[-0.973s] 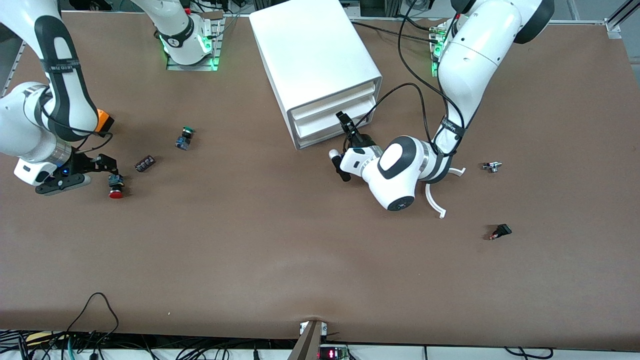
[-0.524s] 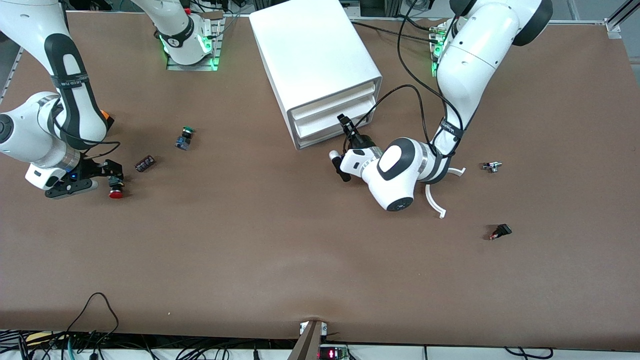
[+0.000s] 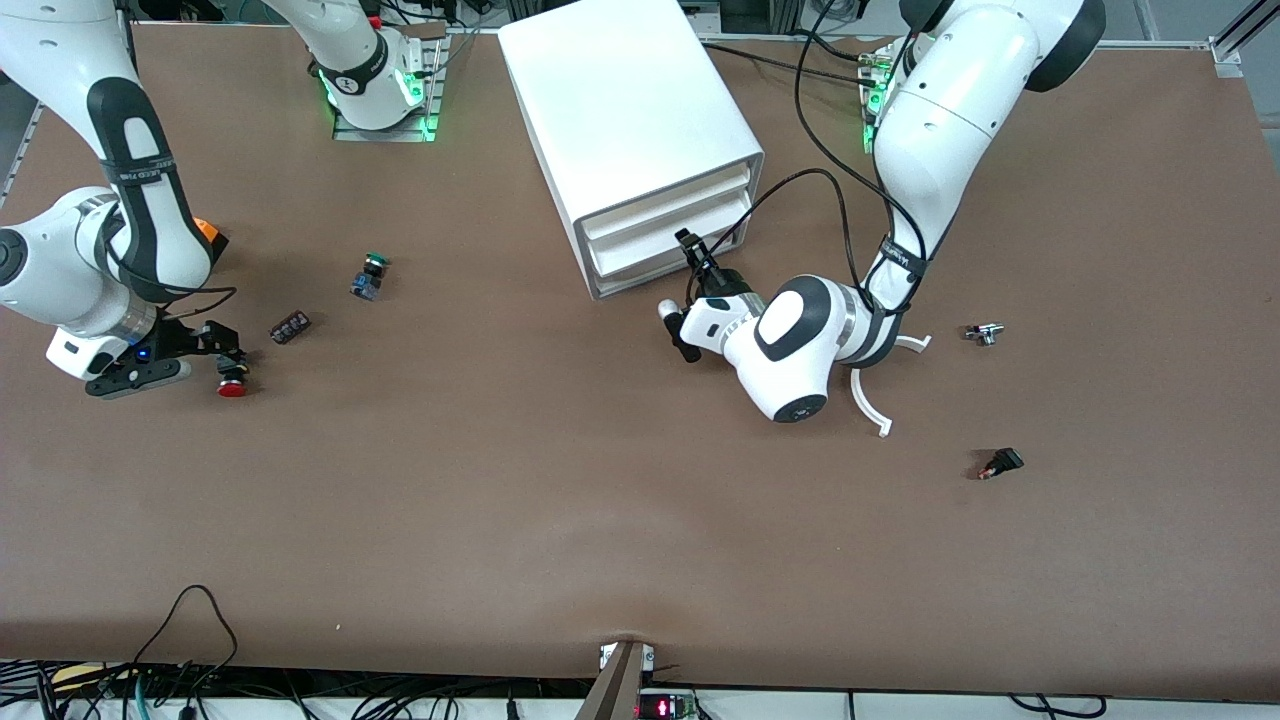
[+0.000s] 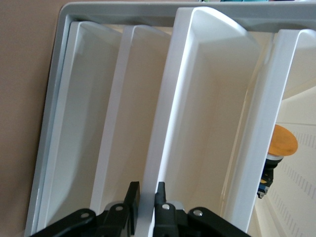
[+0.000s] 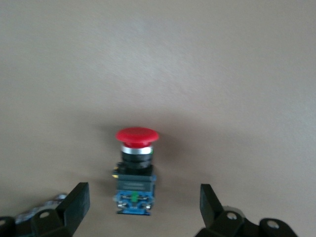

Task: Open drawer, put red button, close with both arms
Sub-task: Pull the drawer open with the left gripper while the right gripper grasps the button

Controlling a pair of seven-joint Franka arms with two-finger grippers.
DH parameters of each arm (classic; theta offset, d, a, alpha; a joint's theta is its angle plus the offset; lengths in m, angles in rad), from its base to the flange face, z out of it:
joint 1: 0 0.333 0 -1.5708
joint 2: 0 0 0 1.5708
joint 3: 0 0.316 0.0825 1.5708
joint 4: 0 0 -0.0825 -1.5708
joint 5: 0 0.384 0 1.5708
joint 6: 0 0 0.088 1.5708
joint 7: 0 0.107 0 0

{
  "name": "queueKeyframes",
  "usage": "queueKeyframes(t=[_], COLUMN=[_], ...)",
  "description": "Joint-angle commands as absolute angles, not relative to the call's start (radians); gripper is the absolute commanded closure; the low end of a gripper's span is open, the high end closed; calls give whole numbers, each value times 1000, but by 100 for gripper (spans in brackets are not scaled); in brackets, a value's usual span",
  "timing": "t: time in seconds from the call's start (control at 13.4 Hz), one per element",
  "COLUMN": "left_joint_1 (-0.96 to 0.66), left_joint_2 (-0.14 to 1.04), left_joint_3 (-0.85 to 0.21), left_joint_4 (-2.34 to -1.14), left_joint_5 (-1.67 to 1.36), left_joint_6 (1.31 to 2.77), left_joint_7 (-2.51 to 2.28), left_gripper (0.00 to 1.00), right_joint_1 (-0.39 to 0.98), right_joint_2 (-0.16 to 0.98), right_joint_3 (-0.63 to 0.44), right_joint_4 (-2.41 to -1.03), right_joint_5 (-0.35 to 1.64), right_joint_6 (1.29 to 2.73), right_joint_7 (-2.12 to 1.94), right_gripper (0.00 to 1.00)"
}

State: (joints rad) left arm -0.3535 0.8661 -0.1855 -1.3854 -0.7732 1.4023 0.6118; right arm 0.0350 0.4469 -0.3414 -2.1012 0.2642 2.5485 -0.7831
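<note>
The red button lies on its side on the table toward the right arm's end, with a red cap and a black-and-blue body. In the right wrist view the red button has its blue end between the open fingers of my right gripper. In the front view my right gripper is low over it. My left gripper is at the front of the white cabinet. Its fingers are shut on the front wall of a drawer, which stands out past its neighbours; my left gripper grips it.
A green-capped button and a small dark part lie near the red button. An orange box is partly hidden by the right arm. White curved pieces and small parts lie toward the left arm's end. An orange-capped button sits in another drawer.
My right arm has swung a little and its open gripper has settled closer around the red button's body. My left gripper has closed on the drawer's front wall.
</note>
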Motion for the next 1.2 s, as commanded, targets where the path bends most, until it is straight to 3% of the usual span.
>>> queueKeyframes(t=[0.0, 0.3, 0.45, 0.52, 0.75, 0.9, 1.12], left_joint_1=[-356, -351, -348, -347, -345, -338, -336], left_joint_2=[879, 879, 879, 879, 881, 881, 888], left_joint_3=[-178, -176, -176, -175, -169, -169, -167], left_joint_4=[-1374, -1374, -1373, -1367, -1361, -1359, -1333], left_joint_5=[-795, -795, -795, -795, -795, -795, -802], left_joint_6=[1399, 1401, 1401, 1401, 1402, 1405, 1407], left_joint_7=[595, 594, 592, 591, 588, 578, 565], left_gripper=[92, 95, 95, 96, 96, 96, 97], right_joint_1=[20, 29, 32, 32, 32, 32, 32], right_joint_2=[486, 495, 499, 506, 506, 505, 470], right_joint_3=[-324, -322, -322, -322, -322, -322, -285], right_joint_4=[-2092, -2091, -2095, -2095, -2095, -2095, -2088], right_joint_5=[339, 382, 385, 385, 385, 385, 385], right_joint_6=[2583, 2582, 2582, 2582, 2580, 2576, 2563], right_joint_7=[-854, -873, -873, -873, -871, -870, -836], right_gripper=[3, 6, 14, 20, 55, 72, 79])
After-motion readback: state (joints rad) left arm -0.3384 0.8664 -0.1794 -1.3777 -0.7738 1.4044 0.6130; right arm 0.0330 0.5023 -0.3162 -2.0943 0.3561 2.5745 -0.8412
